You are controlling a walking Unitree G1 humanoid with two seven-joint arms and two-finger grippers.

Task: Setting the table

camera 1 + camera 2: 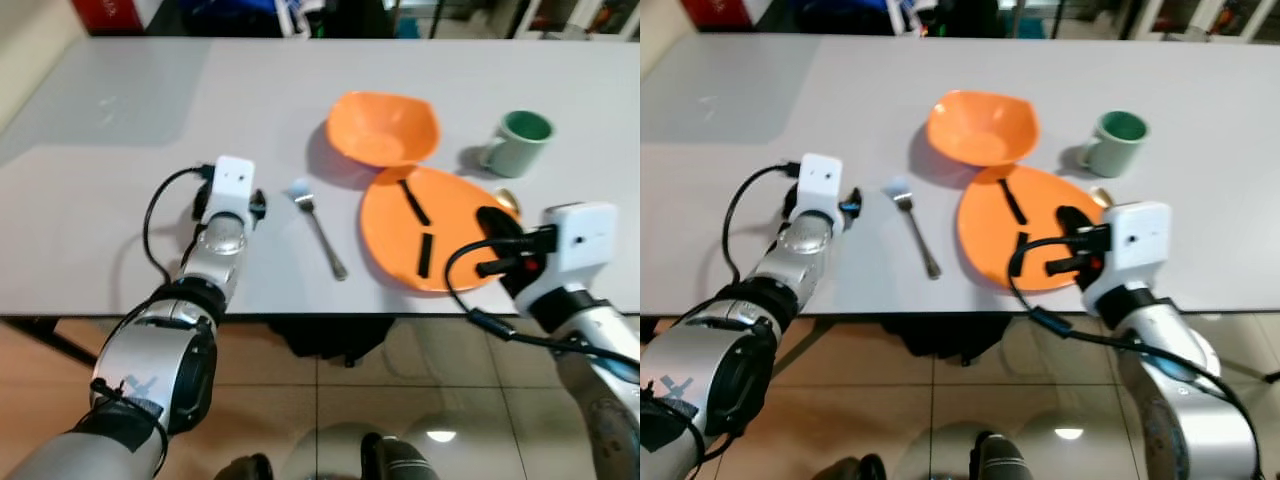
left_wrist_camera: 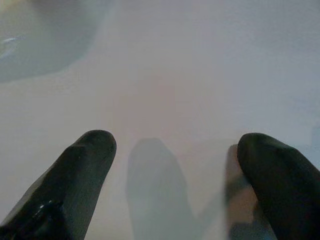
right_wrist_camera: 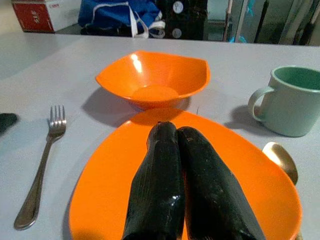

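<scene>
An orange plate [image 1: 400, 240] lies near the front edge of the grey table [image 1: 120, 120], with an orange bowl [image 1: 383, 128] just behind it. A fork [image 1: 322, 232] lies left of the plate, tines pointing away from me. A pale green mug [image 1: 520, 142] stands behind and to the right, and a gold spoon [image 1: 507, 200] peeks out at the plate's right rim. My right gripper [image 3: 172, 127] hovers over the plate's right side, shut with nothing in it. My left gripper [image 2: 175, 150] moves open over bare table left of the fork.
The table's near edge runs just below the plate, with tiled floor beneath it. Beyond the far edge stand a red box [image 3: 45, 15] and a blue bag [image 3: 120, 17]. The left half of the table is bare.
</scene>
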